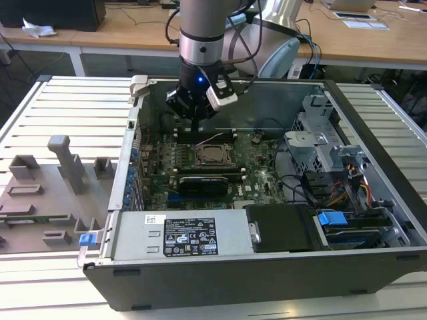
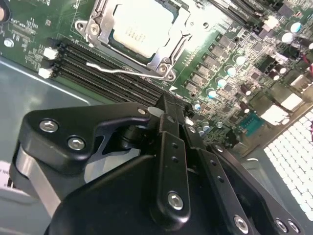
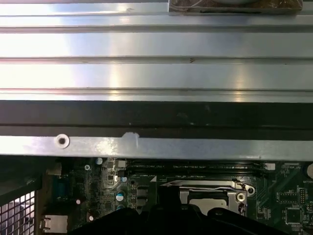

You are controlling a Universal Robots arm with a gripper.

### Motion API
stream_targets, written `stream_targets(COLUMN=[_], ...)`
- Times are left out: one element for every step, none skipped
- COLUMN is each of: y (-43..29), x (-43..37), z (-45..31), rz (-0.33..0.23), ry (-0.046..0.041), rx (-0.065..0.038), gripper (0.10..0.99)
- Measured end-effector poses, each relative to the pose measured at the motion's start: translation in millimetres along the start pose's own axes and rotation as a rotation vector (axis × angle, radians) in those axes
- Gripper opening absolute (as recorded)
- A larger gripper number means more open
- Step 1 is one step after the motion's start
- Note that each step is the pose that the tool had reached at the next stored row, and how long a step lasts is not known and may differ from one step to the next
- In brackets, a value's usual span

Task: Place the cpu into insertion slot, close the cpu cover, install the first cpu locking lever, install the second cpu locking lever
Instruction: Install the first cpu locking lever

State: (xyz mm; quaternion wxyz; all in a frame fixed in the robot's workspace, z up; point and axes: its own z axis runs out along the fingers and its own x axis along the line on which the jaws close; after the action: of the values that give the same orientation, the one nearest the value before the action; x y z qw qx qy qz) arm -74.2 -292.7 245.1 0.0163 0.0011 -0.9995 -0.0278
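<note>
Black matte hand hung over the motherboard, fingers pressed together, gripping nothing, tips near the long black memory slots just beside the socket. Cpu, flat square with pale dull metal top, sat in the insertion slot. Cpu cover, thin grey metal frame, lay down around it. Bent wire locking lever stuck out at an angle from the socket's corner, over the memory slots. Open grey steel computer case rested on the ribbed metal desk.
</note>
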Motion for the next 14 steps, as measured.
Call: stream_targets(y=[-0.1,-0.2,-0.3,-0.4,-0.4,-0.5,-0.5,-0.6,-0.6,-0.5,-0.3,0.1,0.6,1.1], x=[-0.8,-2.3,-3.4,-4.7,-6.5,-8.2,-9.6,-11.0,-13.3,-14.9,-15.7,-17.0,-18.2,-19.5], z=[1.8,4.1,5.5,7.5,10.5,13.1,14.9,16.2,18.0,19.2,19.7,20.5,20.9,21.2], rz=[0.001,0.001,0.001,0.001,0.001,0.001,0.001,0.001,0.001,0.001,0.001,0.001,0.001,0.001], ry=[0.0002,0.0006,0.0009,0.0015,0.0029,0.0042,0.0052,0.0059,0.0072,0.0078,0.0082,0.0084,0.0085,0.0088], rx=[-0.002,-0.006,-0.007,-0.007,-0.007,-0.007,-0.007,-0.007,-0.007,-0.007,-0.007,-0.007,-0.007,-0.007], gripper=[0.106,0.106,0.106,0.106,0.106,0.106,0.106,0.106,0.106,0.106,0.106,0.106,0.106,0.106])
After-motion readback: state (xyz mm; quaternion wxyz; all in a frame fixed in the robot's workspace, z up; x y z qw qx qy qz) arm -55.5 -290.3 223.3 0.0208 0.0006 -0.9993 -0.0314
